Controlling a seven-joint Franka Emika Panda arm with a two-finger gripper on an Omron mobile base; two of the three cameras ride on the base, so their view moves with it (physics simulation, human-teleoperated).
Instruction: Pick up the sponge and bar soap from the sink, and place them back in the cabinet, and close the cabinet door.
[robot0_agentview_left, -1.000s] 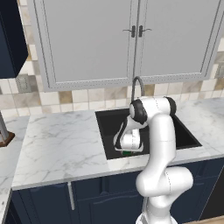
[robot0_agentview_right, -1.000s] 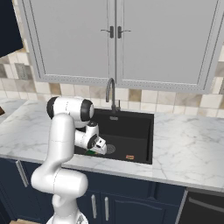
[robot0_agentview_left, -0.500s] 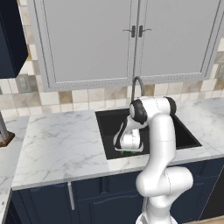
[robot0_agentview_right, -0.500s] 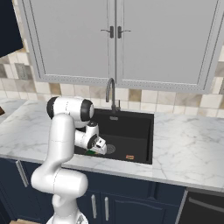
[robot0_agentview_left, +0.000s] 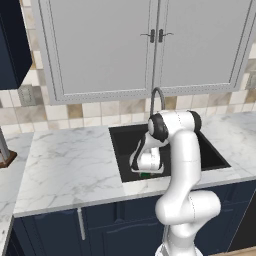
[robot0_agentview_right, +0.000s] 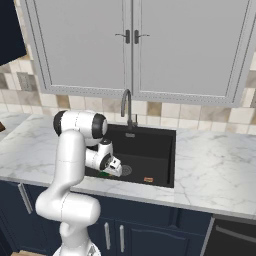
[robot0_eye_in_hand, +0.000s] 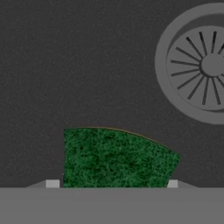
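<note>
The sponge (robot0_eye_in_hand: 116, 159) lies green face up on the black floor of the sink (robot0_agentview_right: 150, 150), a little way from the round grey drain (robot0_eye_in_hand: 205, 65). My gripper (robot0_eye_in_hand: 112, 184) reaches down into the basin over it, one fingertip close against each side of the sponge; whether they press it is unclear. From the base the sponge (robot0_agentview_left: 146, 175) peeks out green under the hand (robot0_agentview_left: 148, 162). The orange bar soap (robot0_agentview_right: 148, 179) rests near the sink's front wall, right of the drain. A corner of the navy cabinet (robot0_agentview_left: 12, 45) shows at upper left; its door cannot be made out.
The curved tap (robot0_agentview_right: 126, 107) rises behind the basin. Light grey wall cabinets (robot0_agentview_left: 150, 45) hang shut above. White marble counter (robot0_agentview_left: 75, 160) spreads on both sides of the sink. A brown-based object (robot0_agentview_left: 4, 152) stands at the counter's far left.
The arm and the sponge have stayed where they were. No shift shows in either base view.
</note>
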